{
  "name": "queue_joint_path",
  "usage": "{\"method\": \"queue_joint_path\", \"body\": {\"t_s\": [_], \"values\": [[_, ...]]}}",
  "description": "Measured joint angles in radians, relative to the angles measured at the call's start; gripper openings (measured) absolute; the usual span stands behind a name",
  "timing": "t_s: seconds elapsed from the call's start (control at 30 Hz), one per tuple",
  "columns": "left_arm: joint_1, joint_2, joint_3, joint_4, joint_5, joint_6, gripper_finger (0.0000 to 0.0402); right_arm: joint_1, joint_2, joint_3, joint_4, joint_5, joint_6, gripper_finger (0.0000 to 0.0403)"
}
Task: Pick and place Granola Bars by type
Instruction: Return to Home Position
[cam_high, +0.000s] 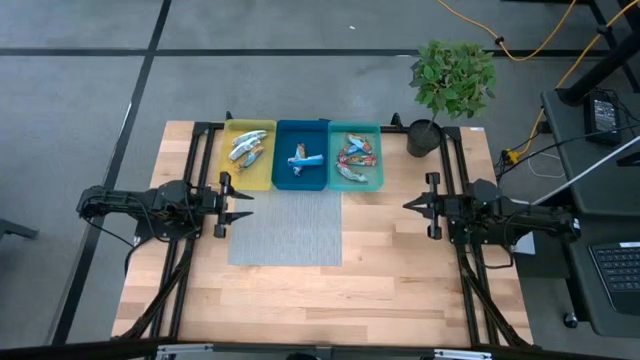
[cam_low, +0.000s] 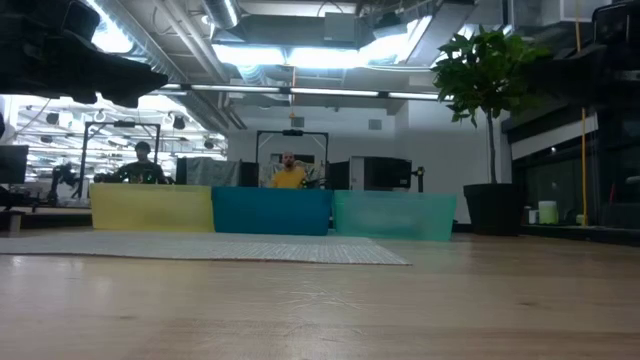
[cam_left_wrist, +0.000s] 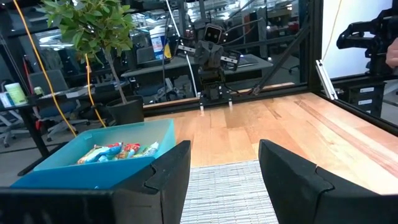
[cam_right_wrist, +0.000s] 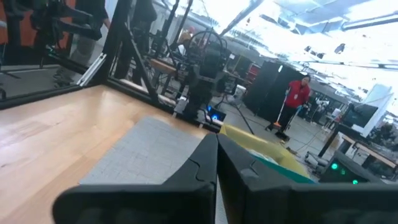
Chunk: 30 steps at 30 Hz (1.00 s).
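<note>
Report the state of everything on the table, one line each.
Left gripper: open, empty.
Right gripper: shut, empty.
Granola bars: lying in the three bins.
Yellow bin: upright, holding bars.
Blue bin: upright, holding bars.
Teal bin: upright, holding bars.
Mat: lying flat.
Potted plant: upright.

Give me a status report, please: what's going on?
Left gripper open, empty, by the mat. Right gripper shut, empty, off the mat. Bars in three trays. Nothing blocking.
</note>
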Motion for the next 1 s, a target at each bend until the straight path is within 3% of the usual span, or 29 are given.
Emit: {"method": "queue_joint_path", "body": {"t_s": [1.0], "values": [[0.000,0.000,0.000,0.000,0.000,0.000,0.0182,0.000,0.000,0.000,0.024,-0.014,-0.002,0.0022]]}}
